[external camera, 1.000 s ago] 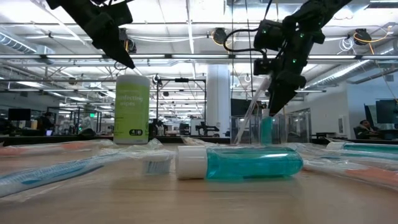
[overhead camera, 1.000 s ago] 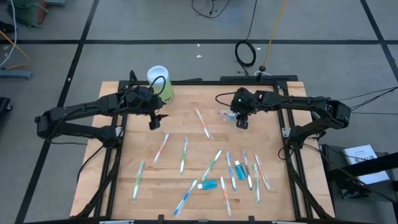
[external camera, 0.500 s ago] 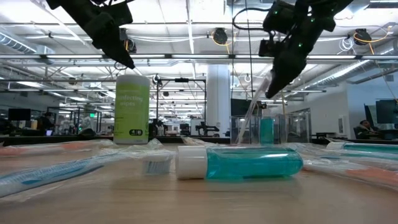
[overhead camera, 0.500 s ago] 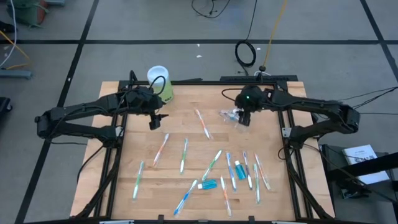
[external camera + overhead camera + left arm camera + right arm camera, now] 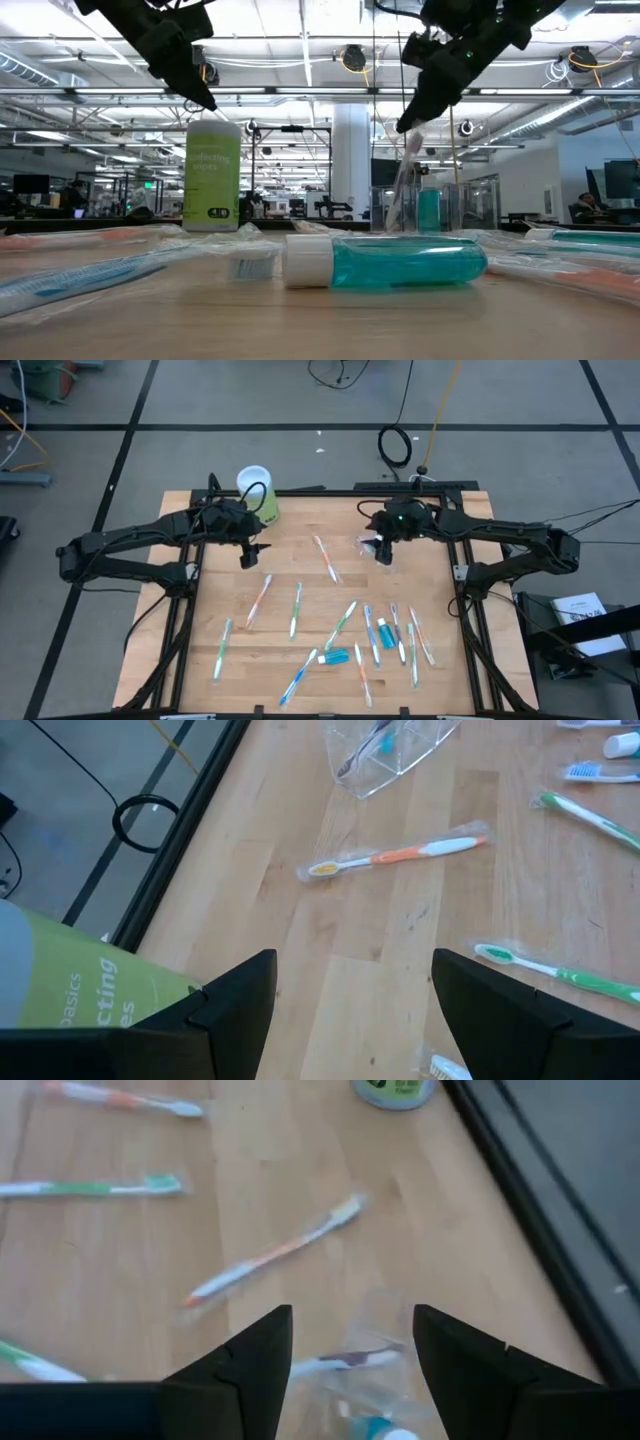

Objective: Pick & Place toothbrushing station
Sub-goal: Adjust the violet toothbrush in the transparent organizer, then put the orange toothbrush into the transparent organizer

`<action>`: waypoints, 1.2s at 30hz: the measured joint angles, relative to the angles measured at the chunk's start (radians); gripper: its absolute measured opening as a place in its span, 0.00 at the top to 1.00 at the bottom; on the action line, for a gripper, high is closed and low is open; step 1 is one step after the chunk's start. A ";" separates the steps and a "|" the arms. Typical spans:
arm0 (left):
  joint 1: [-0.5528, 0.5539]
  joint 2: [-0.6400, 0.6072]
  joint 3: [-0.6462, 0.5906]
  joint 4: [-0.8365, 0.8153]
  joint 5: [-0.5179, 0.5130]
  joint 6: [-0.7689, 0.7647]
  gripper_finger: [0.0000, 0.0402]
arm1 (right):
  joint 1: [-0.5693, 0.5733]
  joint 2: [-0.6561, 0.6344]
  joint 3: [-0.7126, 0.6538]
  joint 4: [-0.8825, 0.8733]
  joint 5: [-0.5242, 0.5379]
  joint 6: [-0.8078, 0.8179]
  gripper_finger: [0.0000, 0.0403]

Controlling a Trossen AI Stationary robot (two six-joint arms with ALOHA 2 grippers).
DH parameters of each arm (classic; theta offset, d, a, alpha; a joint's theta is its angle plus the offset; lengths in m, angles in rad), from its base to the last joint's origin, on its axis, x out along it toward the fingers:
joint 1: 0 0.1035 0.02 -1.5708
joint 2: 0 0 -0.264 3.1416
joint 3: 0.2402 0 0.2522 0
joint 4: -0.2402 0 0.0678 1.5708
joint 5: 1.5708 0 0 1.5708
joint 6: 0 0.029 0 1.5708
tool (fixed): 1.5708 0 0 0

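The clear plastic cup (image 5: 366, 543) stands on the table's far right part, and also shows in the low view (image 5: 425, 208). It holds a white toothbrush (image 5: 404, 175) leaning on its rim and a blue tube (image 5: 388, 738). My right gripper (image 5: 383, 552) is open just above the cup (image 5: 372, 1380) and touches nothing. My left gripper (image 5: 248, 557) is open and empty, raised near the light-green canister (image 5: 264, 503). Several toothbrushes (image 5: 326, 558) and two blue toothpaste tubes (image 5: 335, 657) lie flat on the table.
The green canister with a white lid (image 5: 212, 175) stands at the far left. Wrapped toothbrushes lie scattered over the middle and near right of the table (image 5: 296, 608). One tube (image 5: 385, 262) lies on its side near the front edge. Bare wood (image 5: 215, 600) lies below the left gripper.
My right gripper has risen from the cup's mouth and gone a little toward the table's left edge. The toothbrush stays leaning in the cup. My left arm has kept still.
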 joint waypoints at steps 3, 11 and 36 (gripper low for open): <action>0.000 0.000 0.000 0.000 0.000 0.000 0.32 | 0.000 -0.019 0.000 -0.017 0.075 -0.069 0.50; 0.000 0.000 0.000 -0.002 0.000 0.000 0.33 | 0.084 -0.092 0.000 -0.022 -0.090 -0.073 0.50; -0.002 0.000 0.000 0.002 0.000 0.001 0.33 | 0.167 -0.047 -0.244 0.389 0.547 -0.582 0.56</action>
